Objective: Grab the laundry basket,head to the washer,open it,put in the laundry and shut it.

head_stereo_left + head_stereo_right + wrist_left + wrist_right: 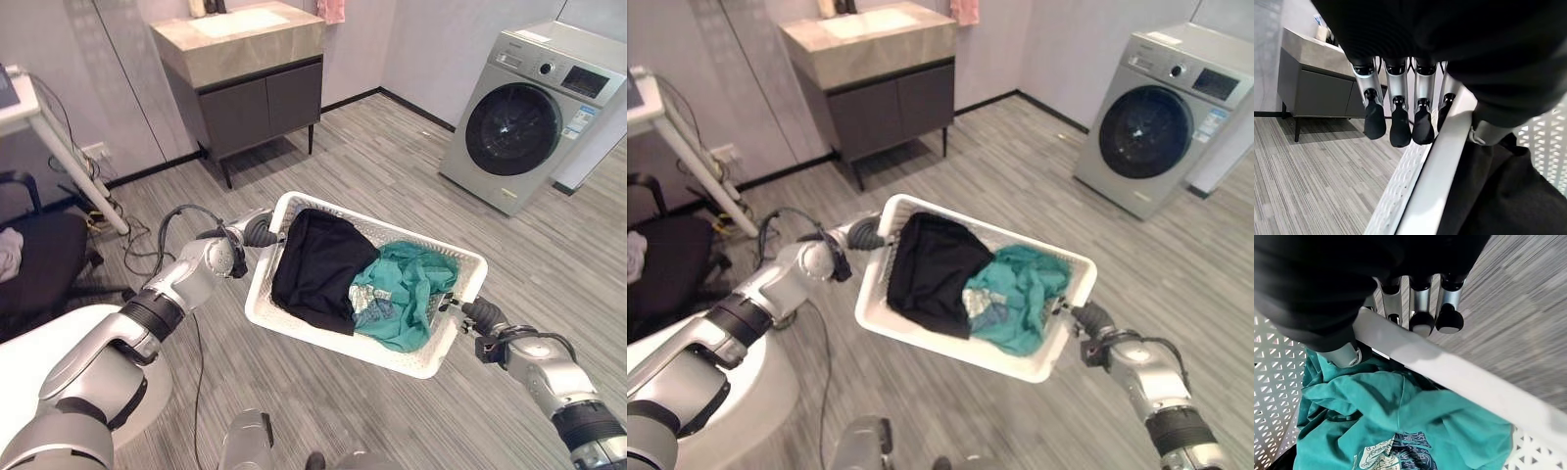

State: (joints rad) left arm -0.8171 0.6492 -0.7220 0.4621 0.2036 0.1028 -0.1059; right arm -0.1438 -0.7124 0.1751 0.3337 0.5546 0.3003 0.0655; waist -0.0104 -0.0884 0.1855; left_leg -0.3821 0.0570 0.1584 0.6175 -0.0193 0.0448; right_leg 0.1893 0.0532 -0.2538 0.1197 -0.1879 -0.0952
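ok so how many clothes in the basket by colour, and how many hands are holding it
black garment: 1
teal garment: 1
white laundry basket: 1
hands gripping the basket rim: 2, left hand and right hand
total: 2 garments, 1 basket, 2 hands, 5 things in all
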